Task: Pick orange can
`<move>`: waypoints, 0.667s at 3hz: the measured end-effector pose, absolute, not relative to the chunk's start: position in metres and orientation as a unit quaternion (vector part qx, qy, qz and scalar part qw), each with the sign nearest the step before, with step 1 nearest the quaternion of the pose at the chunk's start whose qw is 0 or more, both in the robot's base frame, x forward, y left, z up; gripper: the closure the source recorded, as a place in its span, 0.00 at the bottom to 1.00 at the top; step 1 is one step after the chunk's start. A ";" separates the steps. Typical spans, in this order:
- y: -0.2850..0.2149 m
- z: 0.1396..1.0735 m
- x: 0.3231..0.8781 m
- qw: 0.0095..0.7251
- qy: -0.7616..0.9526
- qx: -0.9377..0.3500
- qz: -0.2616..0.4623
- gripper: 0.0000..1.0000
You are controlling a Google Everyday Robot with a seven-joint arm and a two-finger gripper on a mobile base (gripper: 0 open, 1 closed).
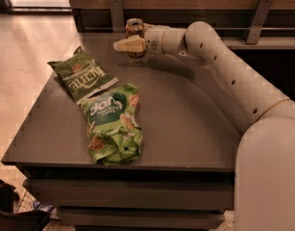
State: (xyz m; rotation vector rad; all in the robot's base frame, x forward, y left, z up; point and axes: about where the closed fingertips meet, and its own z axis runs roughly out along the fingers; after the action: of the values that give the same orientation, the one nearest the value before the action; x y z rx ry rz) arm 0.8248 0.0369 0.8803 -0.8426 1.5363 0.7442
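Observation:
The orange can [134, 27] stands upright at the far edge of the dark table [185, 129], close to the wooden back wall. It has an orange-brown body and a silver top rim. My gripper [129, 45] reaches in from the right at the end of the white arm [219, 66]. It sits at the can, and its pale tip crosses in front of the can's lower half. The can's top shows above the gripper. The can's base shows just below the gripper.
Two green snack bags lie on the left half of the table: a dark one [82, 78] farther back and a brighter one [113, 124] nearer the front. A wooden wall with metal brackets [117, 11] rises behind the table. The floor drops off to the left.

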 end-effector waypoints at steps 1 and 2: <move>0.040 0.879 0.826 0.579 0.657 -0.361 0.320 0.38; 0.044 0.878 0.825 0.578 0.656 -0.362 0.322 0.62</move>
State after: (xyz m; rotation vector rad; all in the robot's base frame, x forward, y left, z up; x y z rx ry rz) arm 0.8252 0.0439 0.8783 -0.8472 1.5350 0.7529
